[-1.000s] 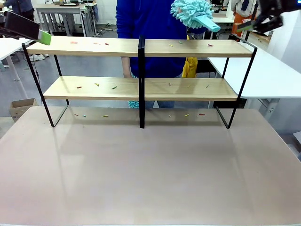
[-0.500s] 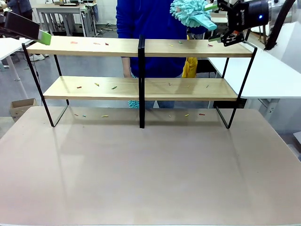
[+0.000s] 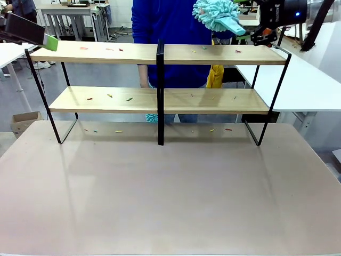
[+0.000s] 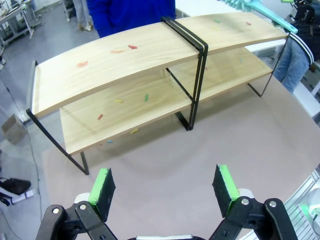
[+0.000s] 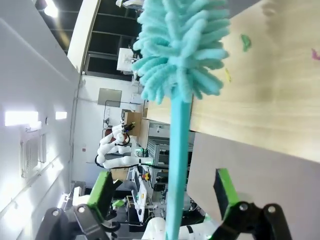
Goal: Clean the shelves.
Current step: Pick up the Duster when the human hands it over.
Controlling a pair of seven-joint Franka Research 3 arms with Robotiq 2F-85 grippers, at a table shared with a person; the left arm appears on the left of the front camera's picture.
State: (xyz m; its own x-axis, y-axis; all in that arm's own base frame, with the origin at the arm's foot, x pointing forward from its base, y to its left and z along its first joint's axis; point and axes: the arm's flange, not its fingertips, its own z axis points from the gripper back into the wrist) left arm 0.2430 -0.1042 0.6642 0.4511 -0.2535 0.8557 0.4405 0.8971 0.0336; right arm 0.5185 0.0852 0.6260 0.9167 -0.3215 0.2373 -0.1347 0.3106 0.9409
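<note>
The duster's (image 5: 181, 60) handle lies lengthwise between the right gripper's (image 5: 162, 192) wide-apart fingers, touching neither, over the shelves' (image 3: 229, 55) top-right end.

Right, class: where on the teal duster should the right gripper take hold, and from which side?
Probably the bare handle, not the fluffy head. The handle is slim and smooth, and it sticks out toward the open right gripper. Come in end-on from the handle's free end, along its length, and close across its narrow width.
</note>
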